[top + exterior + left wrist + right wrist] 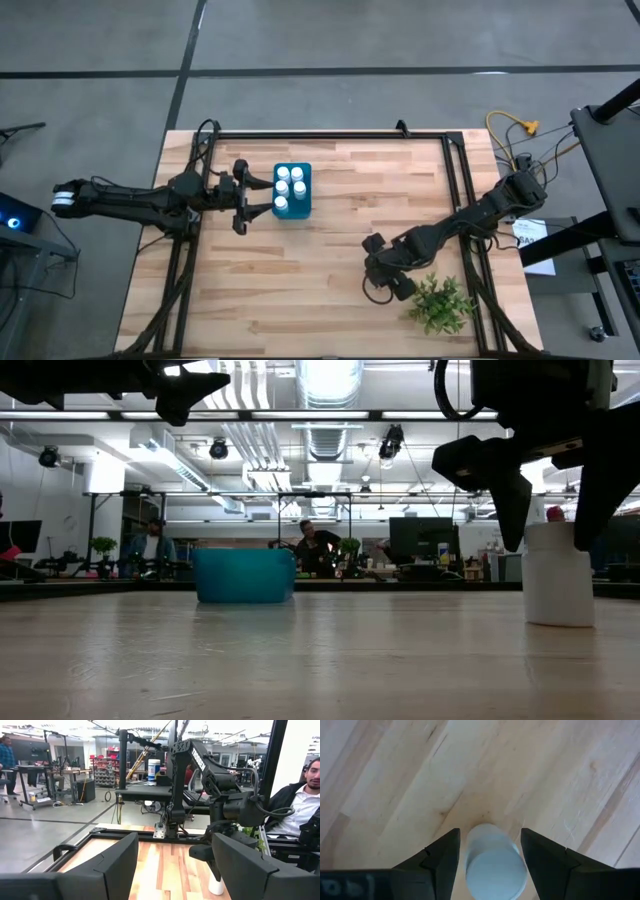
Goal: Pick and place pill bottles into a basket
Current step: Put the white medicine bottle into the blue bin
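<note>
One white pill bottle [494, 862] stands upright on its base on the wooden table [330, 250], near the right front. My right gripper [490, 834] points down over it, open, with one finger on either side of the bottle's top [556, 535] and a thin gap showing. The blue basket [293, 208] sits left of centre on the table and holds several white-capped bottles [291, 187]. Just left of the basket, my left gripper [243, 197] hangs level above the table, open, with nothing between its fingers.
A small green plant [440, 305] stands on the table close to my right gripper, toward the front right corner. A black frame rail [330, 134] runs around the table's edges. Bare wood lies between the basket and the standing bottle. A person [300, 795] sits beyond the table.
</note>
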Motion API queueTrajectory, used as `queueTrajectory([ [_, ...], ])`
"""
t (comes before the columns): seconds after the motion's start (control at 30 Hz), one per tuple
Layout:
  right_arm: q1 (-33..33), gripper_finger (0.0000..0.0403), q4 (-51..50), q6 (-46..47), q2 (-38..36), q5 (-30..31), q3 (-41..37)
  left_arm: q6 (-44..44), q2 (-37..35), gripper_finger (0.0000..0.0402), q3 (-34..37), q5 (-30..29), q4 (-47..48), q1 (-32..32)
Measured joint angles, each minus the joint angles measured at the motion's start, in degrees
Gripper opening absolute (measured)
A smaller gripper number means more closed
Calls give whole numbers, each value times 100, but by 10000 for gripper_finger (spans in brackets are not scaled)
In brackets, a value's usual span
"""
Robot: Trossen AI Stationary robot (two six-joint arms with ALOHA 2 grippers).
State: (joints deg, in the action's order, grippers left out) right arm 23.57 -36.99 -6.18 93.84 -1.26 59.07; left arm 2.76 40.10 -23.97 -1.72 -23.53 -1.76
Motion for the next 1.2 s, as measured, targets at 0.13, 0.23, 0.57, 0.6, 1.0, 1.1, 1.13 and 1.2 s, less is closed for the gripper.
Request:
queueTrajectory([
  [0.13,0,201,-20,3,0,2,0,0,4,238,0,-2,0,0],
  [0.23,0,201,-24,7,0,2,-4,0,4,238,0,-1,3,0],
  [0.57,4,201,-246,48,0,175,-6,5,11,238,2,-1,1,0],
  [0.6,4,201,-295,72,0,219,-6,4,11,238,2,-1,0,0],
  [1.0,0,197,-284,132,0,278,-7,4,11,238,4,0,1,0],
  [1.1,0,182,-271,126,-6,274,-24,4,11,238,4,0,2,0],
  [1.13,0,175,-273,125,-12,271,-30,4,11,238,4,1,1,0],
  [1.2,-2,160,-267,125,-22,269,-43,4,11,238,4,1,2,0],
])
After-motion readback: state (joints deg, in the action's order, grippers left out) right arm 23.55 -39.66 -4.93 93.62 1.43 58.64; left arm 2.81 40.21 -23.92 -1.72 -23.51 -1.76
